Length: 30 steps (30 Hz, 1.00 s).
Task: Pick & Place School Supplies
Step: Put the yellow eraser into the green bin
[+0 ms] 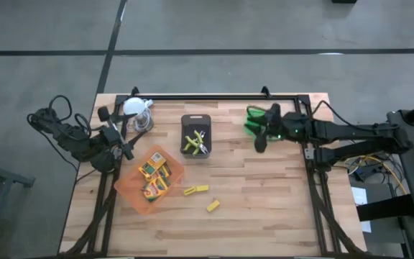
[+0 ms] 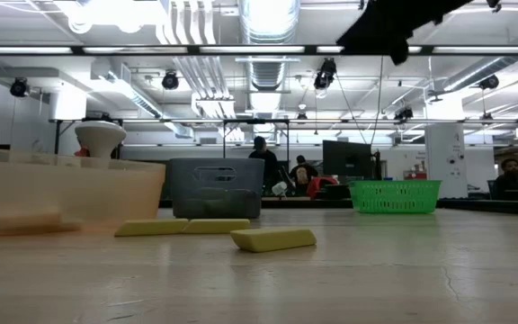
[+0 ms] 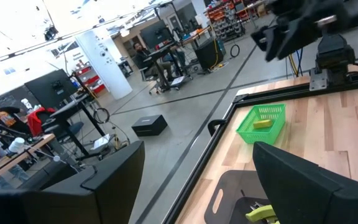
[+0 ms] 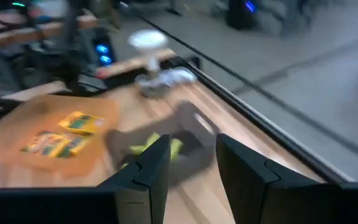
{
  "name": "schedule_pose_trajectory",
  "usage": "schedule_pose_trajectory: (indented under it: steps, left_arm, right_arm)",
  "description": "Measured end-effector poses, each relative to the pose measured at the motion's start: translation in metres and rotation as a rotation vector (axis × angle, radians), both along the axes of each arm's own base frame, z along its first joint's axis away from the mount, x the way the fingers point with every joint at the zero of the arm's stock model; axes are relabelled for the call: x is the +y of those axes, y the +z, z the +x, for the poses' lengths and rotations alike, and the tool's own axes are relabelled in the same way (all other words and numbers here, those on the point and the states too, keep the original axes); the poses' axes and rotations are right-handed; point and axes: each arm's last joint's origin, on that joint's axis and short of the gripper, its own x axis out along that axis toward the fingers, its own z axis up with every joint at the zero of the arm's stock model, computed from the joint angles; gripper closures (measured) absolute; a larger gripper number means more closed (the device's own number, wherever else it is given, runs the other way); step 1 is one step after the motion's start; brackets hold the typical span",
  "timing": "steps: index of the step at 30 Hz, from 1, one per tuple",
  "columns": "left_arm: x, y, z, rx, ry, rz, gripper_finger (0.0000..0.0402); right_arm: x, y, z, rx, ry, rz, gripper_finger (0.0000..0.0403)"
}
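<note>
Butcher-block table (image 1: 264,208) carries, nearest, two yellow sticks (image 1: 196,190), loose; beyond them crayon boxes (image 1: 154,173) lie in the orange tray (image 1: 131,196) and pliers (image 1: 195,142) in the black tray (image 1: 196,119). Farthest, the right gripper (image 1: 261,141) is seen beside the green basket (image 1: 254,119), fingers slightly parted and empty: a drop is judged finished, with a reach to the sticks required next. The left gripper (image 1: 126,148) is parked wide apart, empty. No print is legible.

Right tool (image 4: 191,168) hangs raised, fingers slightly parted; left tool (image 3: 197,186) gapes wide.
</note>
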Motion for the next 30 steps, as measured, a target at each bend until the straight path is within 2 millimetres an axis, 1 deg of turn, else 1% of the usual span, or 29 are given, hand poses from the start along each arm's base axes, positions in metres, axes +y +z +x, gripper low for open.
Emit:
schedule_pose_trajectory:
  steps: [5,8,11,13,18,22,25,27,30]
  left_arm:
    - [0.000,0.000,0.000,0.001,0.000,0.000,0.0096]
    - [0.000,0.000,0.000,0.000,0.000,0.000,0.0096]
    - [0.000,0.000,0.000,0.000,0.000,0.000,0.0096]
    - [0.000,0.000,0.000,0.000,0.000,0.000,0.0096]
    - [0.000,0.000,0.000,0.000,0.000,0.000,0.0096]
    - [0.000,0.000,0.000,0.001,0.000,0.000,0.0096]
    - [0.000,0.000,0.000,0.001,0.000,0.001,0.0096]
    - [0.000,0.000,0.000,0.002,0.000,0.001,0.0096]
    - [0.000,0.000,0.000,0.004,0.000,0.003,0.0096]
  right_arm:
    - [0.027,0.005,0.016,-0.064,0.166,-0.155,0.0282]
    - [0.042,-0.001,0.029,-0.069,0.248,-0.241,0.0282]
    - [0.052,-0.012,0.040,-0.081,0.286,-0.264,0.0283]
    - [0.057,-0.025,0.046,-0.091,0.299,-0.261,0.0284]
    - [0.065,-0.057,0.055,-0.226,0.335,-0.236,0.0280]
    - [0.067,-0.091,0.060,-0.317,0.371,-0.237,0.0275]
    - [0.069,-0.113,0.068,-0.332,0.370,-0.236,0.0270]
    - [0.070,-0.127,0.073,-0.308,0.373,-0.221,0.0266]
    - [0.072,-0.139,0.085,-0.281,0.369,-0.176,0.0258]
